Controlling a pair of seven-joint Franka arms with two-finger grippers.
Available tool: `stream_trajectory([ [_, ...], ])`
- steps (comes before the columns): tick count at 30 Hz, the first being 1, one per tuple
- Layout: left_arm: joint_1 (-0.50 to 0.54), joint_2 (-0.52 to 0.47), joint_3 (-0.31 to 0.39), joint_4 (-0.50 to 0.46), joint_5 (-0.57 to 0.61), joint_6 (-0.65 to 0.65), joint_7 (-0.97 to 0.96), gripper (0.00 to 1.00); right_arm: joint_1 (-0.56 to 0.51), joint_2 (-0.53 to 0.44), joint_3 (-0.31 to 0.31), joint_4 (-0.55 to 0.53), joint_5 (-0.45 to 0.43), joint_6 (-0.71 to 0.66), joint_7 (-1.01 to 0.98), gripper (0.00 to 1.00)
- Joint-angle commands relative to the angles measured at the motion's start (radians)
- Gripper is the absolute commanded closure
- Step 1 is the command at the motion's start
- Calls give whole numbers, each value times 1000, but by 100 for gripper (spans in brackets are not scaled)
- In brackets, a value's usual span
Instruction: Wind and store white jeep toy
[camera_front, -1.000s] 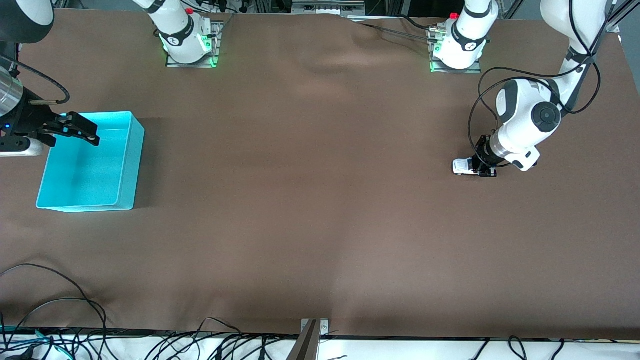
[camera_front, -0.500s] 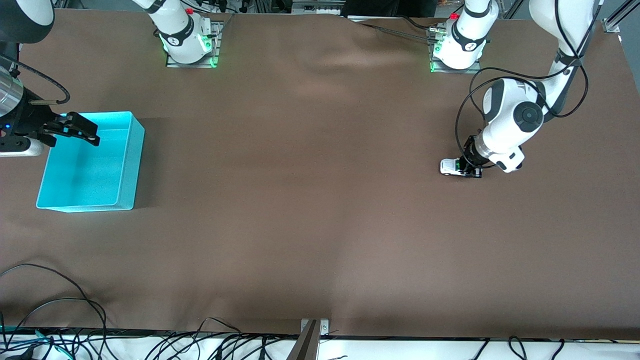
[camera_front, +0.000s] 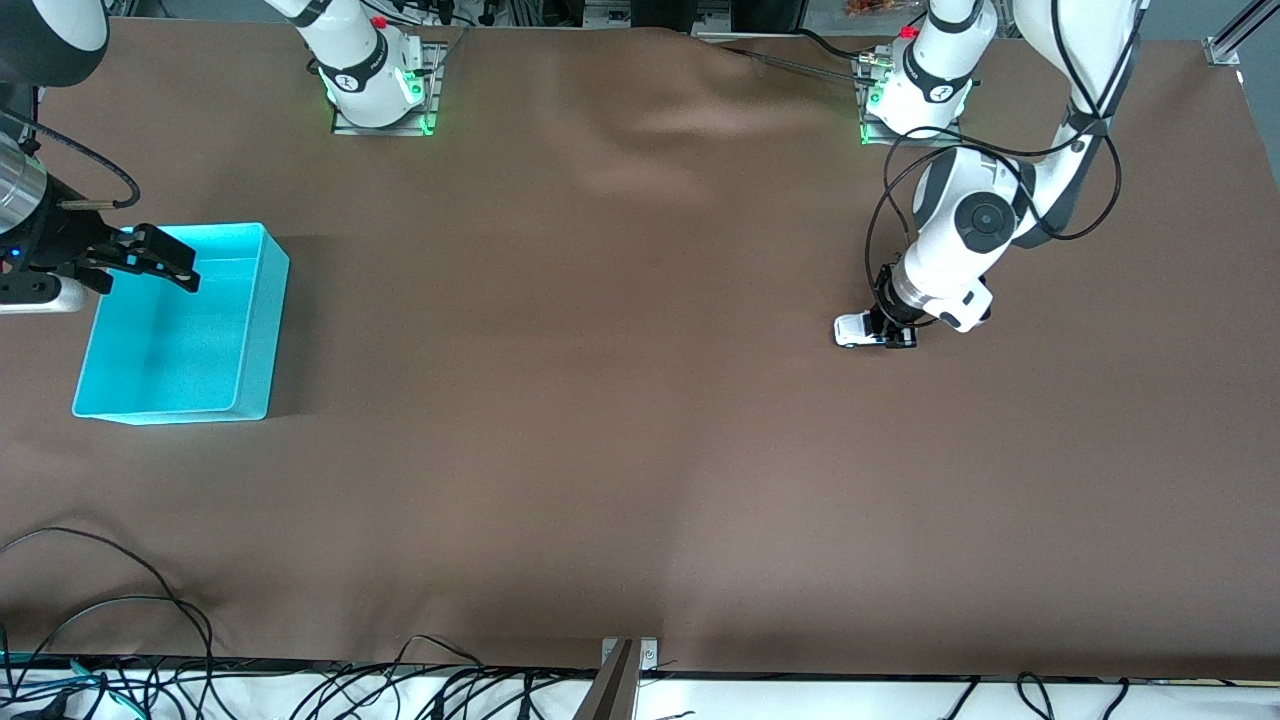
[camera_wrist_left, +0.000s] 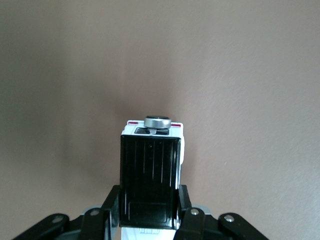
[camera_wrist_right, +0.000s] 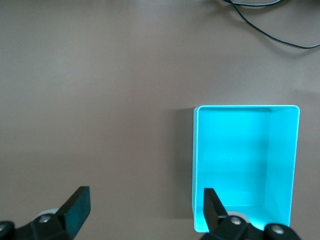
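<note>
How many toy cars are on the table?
1: the white jeep toy sits on the brown cloth near the left arm's end, clamped in the left pincer.

Left hand (camera_front: 893, 336) dragged white jeep toy (camera_front: 852, 330) binward (gripped).

Brown cloth-covered table (camera_front: 600, 450), black cables (camera_front: 100, 670) along its near edge, perhaps floor.

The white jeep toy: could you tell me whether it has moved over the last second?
Yes. Gripped by the left gripper, the white jeep toy has travelled along the table toward the right arm's end, closing on the turquoise bin.
</note>
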Motion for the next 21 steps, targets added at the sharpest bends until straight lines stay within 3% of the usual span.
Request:
stream_trajectory([
  [1, -28, 44, 7, 42, 26, 4, -78, 90, 2, 9, 3, 25, -12, -9, 15, 0],
  [7, -35, 65, 3, 42, 68, 15, -73, 95, 2, 9, 3, 25, -12, -9, 15, 0],
  [21, 10, 91, 7, 42, 147, 15, -23, 95, 2, 9, 3, 25, -12, -9, 15, 0],
])
